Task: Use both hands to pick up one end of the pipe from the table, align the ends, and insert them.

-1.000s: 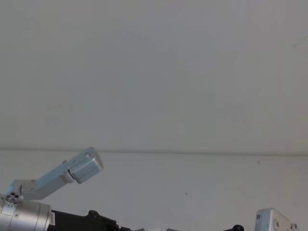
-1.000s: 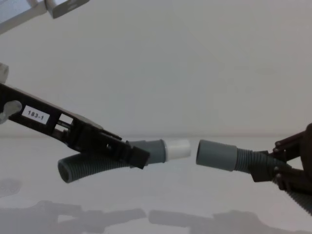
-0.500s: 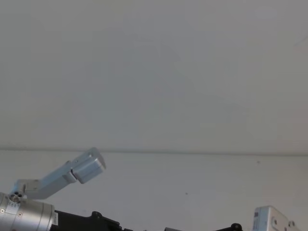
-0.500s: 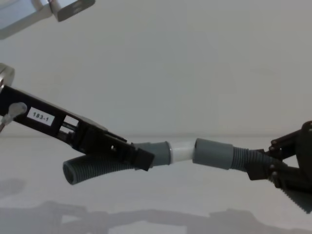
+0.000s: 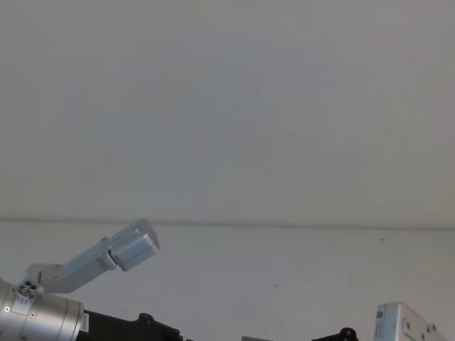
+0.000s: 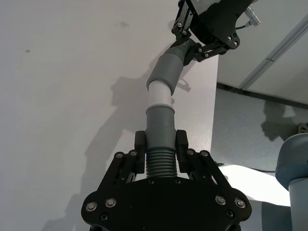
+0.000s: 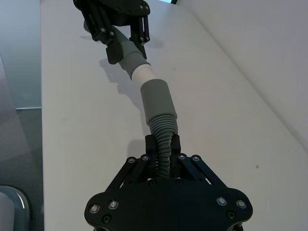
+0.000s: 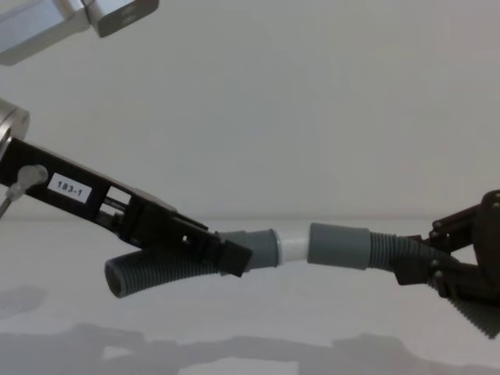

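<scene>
Pipe (image 8: pixel 156 269) halves look light and bendy, so both grippers' jaws, clamped near the cuffs (image 8: pixel 337 246), suit insertion.

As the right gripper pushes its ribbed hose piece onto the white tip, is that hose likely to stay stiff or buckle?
The right hose piece will probably flex: its ribbed section already curves between the right gripper and its smooth cuff. The cuff looks rigid, so it should hold shape over the white tip. It seems light.

Ribbed matt grey plastic pipe (image 8: pixel 164 267), smooth cuffs (image 8: pixel 338 245), matt white table (image 8: pixel 312 312), black plastic end effectors (image 6: pixel 161 154).
</scene>
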{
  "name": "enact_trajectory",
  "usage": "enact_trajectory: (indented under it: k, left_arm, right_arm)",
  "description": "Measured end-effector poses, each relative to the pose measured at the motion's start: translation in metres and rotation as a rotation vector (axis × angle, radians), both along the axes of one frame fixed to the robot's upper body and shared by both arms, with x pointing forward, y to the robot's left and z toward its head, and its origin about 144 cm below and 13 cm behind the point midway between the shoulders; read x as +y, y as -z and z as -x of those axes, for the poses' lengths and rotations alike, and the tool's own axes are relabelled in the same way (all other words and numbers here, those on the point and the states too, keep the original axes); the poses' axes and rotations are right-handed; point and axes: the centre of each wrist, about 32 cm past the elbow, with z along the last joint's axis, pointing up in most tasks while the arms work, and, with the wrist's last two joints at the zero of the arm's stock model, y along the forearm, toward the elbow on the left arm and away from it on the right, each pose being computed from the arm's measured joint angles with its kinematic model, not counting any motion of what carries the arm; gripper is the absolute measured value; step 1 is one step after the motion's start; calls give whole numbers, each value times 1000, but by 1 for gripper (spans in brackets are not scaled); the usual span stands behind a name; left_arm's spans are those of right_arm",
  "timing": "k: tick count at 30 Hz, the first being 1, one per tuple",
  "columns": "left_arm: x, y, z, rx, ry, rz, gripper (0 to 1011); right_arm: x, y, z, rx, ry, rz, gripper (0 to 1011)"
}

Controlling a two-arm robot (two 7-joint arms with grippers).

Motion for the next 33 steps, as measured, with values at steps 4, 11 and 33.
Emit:
enact_trajectory:
  k: [4,11,33]
  left_arm:
    - [-1,0,-1,2,8,-1,339]
    - [-2,-2,-2,5,25,-8,339]
    - [-7,-7,-4,22,59,-34,339]
  right_arm:
    - [0,0,0,0,-8,0,135]
    - [-2,-2,-1,-1,-28,4,135]
    - [-7,-7,-4,3,-123,50,135]
